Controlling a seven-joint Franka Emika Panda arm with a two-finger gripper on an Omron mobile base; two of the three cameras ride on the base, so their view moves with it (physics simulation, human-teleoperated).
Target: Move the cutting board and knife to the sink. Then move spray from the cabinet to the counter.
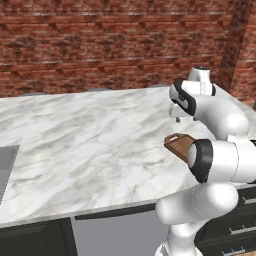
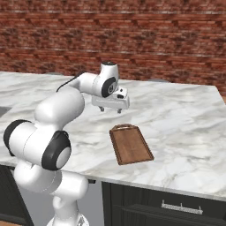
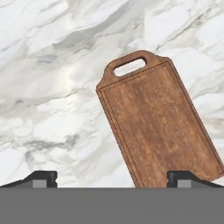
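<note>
The reddish-brown cutting board [image 2: 131, 144] lies flat on the white marble counter [image 2: 185, 114] near its front edge, loop handle pointing away from the base. My gripper [image 2: 110, 109] hangs open above the counter, high over the board's left edge and apart from the board. In the hand view the board [image 3: 157, 127] runs slanted from the upper middle to the lower right, between and ahead of my spread fingertips [image 3: 41, 178]. The arm covers most of the board [image 1: 178, 143] in the left base view. A corner of the grey sink [image 1: 6, 165] shows at far left. The knife, spray and cabinet are out of view.
A red brick wall [image 1: 100, 45] runs behind the counter. Dark drawers with metal handles [image 2: 181, 206] sit below the counter's front edge. A wide stretch of bare marble [image 1: 90, 135] lies between the board and the sink.
</note>
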